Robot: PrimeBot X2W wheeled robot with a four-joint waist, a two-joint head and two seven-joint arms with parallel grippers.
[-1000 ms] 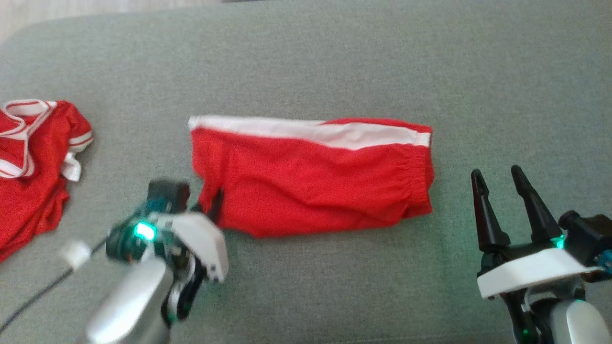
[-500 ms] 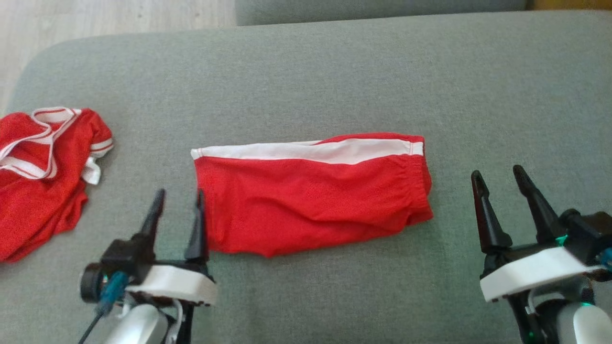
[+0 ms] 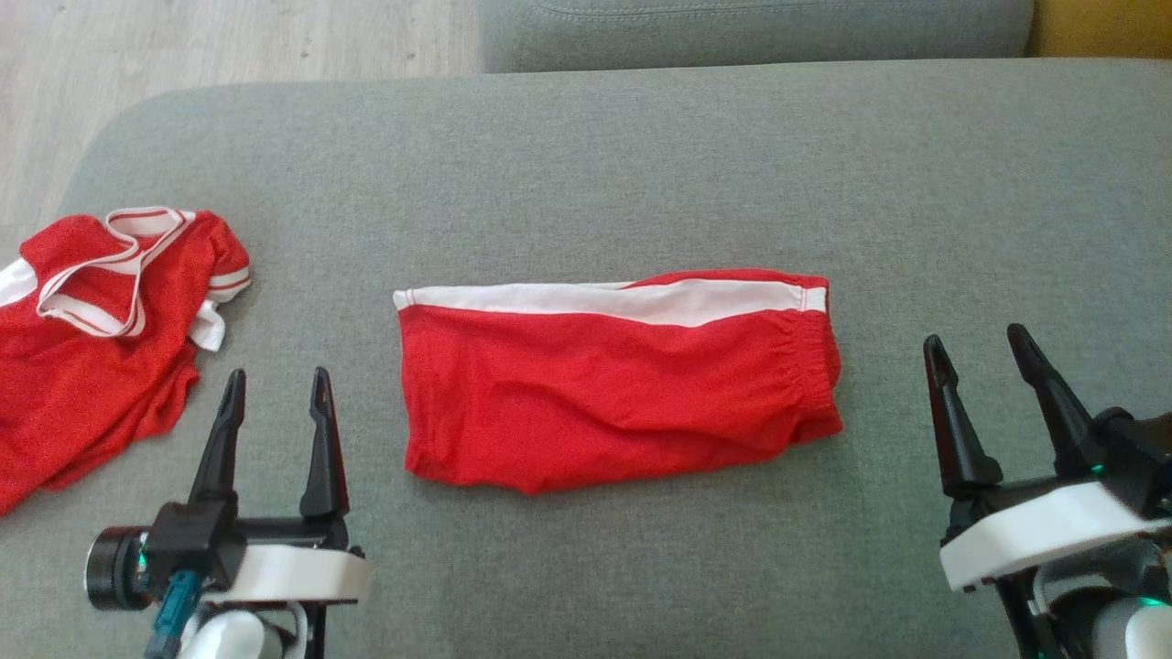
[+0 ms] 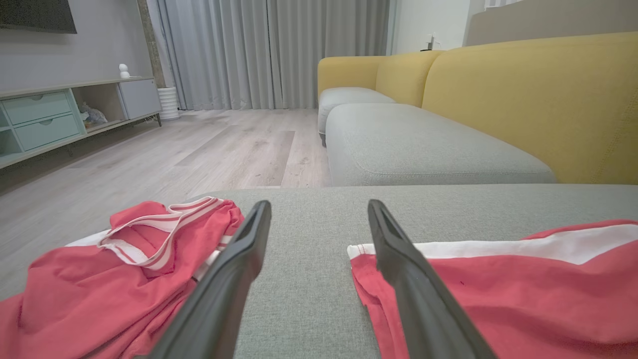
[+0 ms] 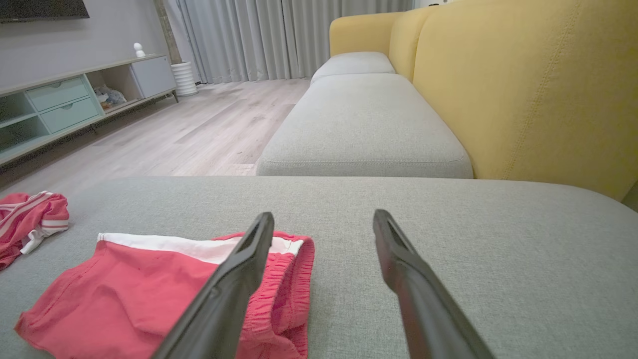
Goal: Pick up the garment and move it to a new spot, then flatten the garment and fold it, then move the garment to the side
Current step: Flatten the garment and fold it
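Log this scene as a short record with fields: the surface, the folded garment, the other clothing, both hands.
surface: grey seat cushion
garment: red shorts, white side stripe, folded, lying flat mid-cushion
other clothing: red jersey, white trim, crumpled near the cushion's left edge
left hand: open, empty, left of the shorts, not touching
right hand: open, empty, right of the shorts, not touching

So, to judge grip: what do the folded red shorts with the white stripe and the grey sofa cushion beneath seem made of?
Folded red shorts with the white stripe: thin matte knit, likely synthetic sportswear; soft wrinkles, gathered elastic waistband.
Grey sofa cushion: coarse woven upholstery, matte; a flecked weave shows.
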